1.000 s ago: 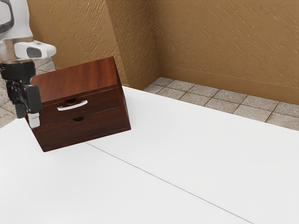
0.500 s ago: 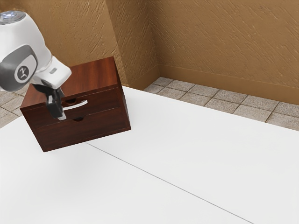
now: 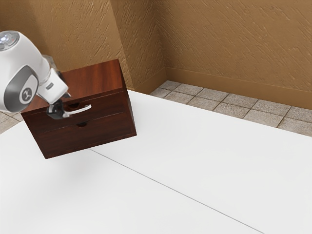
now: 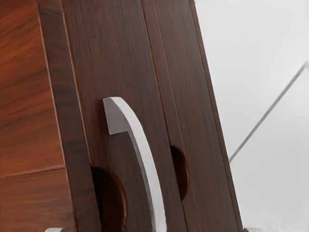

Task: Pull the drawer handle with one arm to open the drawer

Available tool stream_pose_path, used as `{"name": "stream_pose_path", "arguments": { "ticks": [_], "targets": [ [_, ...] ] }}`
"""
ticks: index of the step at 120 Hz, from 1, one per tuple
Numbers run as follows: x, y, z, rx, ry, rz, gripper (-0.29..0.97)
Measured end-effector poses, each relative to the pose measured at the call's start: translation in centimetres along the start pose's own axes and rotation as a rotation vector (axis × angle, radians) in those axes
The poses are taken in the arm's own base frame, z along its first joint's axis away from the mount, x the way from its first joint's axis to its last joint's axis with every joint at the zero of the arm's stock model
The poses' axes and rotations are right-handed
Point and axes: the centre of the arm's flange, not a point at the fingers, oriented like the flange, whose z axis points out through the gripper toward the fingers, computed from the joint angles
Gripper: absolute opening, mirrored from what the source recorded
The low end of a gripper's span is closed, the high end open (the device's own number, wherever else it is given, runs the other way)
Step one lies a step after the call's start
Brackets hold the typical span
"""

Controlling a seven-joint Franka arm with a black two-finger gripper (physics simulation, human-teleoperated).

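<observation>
A dark wooden cabinet point(image 3: 95, 80) with two drawers stands at the table's back left in the exterior view. Its upper drawer point(image 3: 105, 105) carries a curved silver handle point(image 3: 78, 109) and sits flush with the cabinet front. My gripper point(image 3: 58, 112) is at the handle's left end, close against the drawer front. In the wrist view the handle point(image 4: 137, 150) runs just ahead of my hand, across the upper drawer front point(image 4: 120, 63). Small fingertip corners show wide apart on either side of it, so the gripper is open. The lower drawer point(image 3: 97, 131) has only a finger notch.
The white table point(image 3: 195, 161) stretches to the exterior view's right and front, crossed by a thin seam point(image 3: 170, 187). A textured brown wall point(image 3: 219, 39) and a tiled floor point(image 3: 234, 105) lie behind the table's far edge.
My arm has swung in from the exterior view's left. The hand has turned toward the cabinet front and closed in on the handle's left end. The cabinet has not moved.
</observation>
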Motion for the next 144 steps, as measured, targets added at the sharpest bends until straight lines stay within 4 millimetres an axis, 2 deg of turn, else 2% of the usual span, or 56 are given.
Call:
{"name": "stream_pose_path", "arguments": {
  "ticks": [7, 24, 39, 63, 90, 108, 126, 144],
  "targets": [
    [0.4, 0.4, 0.3, -0.005, 0.005, 0.023, 0.36],
    [-0.5, 0.6, 2.1, -0.027, 0.0, 0.032, 0.27],
    [-0.5, 0.5, 2.4, -0.034, 0.026, 0.019, 0.2],
    [-2.8, -0.4, 3.0, -0.045, 0.07, -0.072, 0.17],
    [-1.6, -0.6, 4.8, -0.077, 0.114, -0.083, 0.14],
    [-1.1, 0.0, 5.4, -0.092, 0.116, -0.074, -0.02],
    [-0.6, 1.1, 5.0, -0.109, 0.109, -0.048, -0.02],
    [0.8, 4.2, 3.2, -0.12, 0.108, -0.003, -0.08]
  ]
}}
